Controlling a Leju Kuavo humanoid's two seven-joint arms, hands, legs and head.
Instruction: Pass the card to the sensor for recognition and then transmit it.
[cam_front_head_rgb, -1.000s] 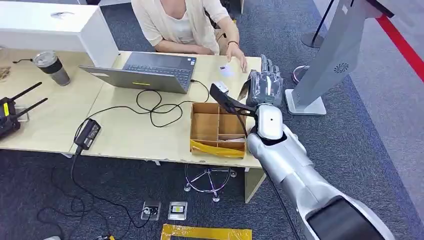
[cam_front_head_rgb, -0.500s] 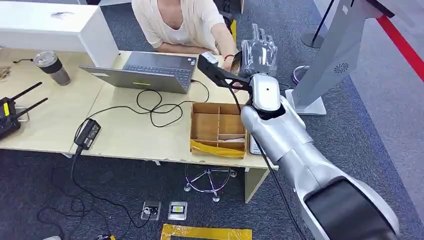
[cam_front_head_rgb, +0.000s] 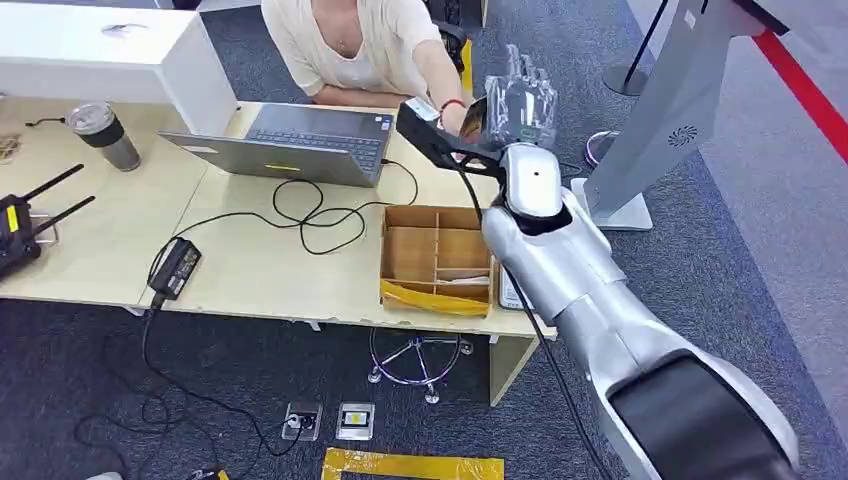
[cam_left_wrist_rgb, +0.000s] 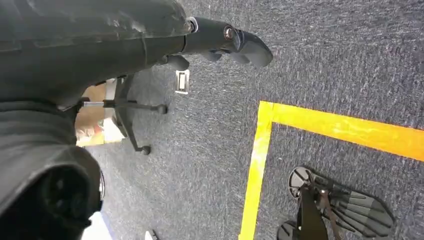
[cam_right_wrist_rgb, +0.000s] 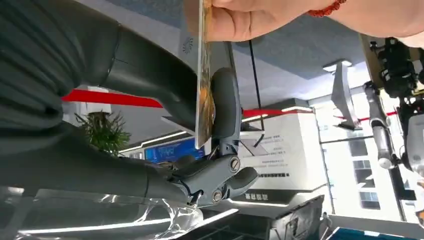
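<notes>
Two hands meet at the card: right hand (cam_right_wrist_rgb: 200, 115) raised high, thumb and a dark finger pinching the card (cam_right_wrist_rgb: 204, 90) edge-on, other fingers loosely curled beneath. Person's hand (cam_right_wrist_rgb: 240, 20) grips the far end of the same card, just beyond the robot's fingertips, so both hold it at once. Head view shows the right hand (cam_front_head_rgb: 515, 100) lifted above the desk's far edge, with the person's hand (cam_front_head_rgb: 452, 112) touching it from the side. Left hand (cam_left_wrist_rgb: 225, 37) hangs low over the carpet, fingers apart, holding nothing.

Step looks like the hand-over, late in the task. To do it well: hold the arm steady, ease the pinch only once the person's grip is clearly firm, open thumb and finger straight apart so the card is not bent or dragged. Avoid pulling back before letting go.

Below the right hand sits a cardboard divider box (cam_front_head_rgb: 436, 258); further off, a laptop (cam_front_head_rgb: 300, 145) and the seated person (cam_front_head_rgb: 350, 50).
</notes>
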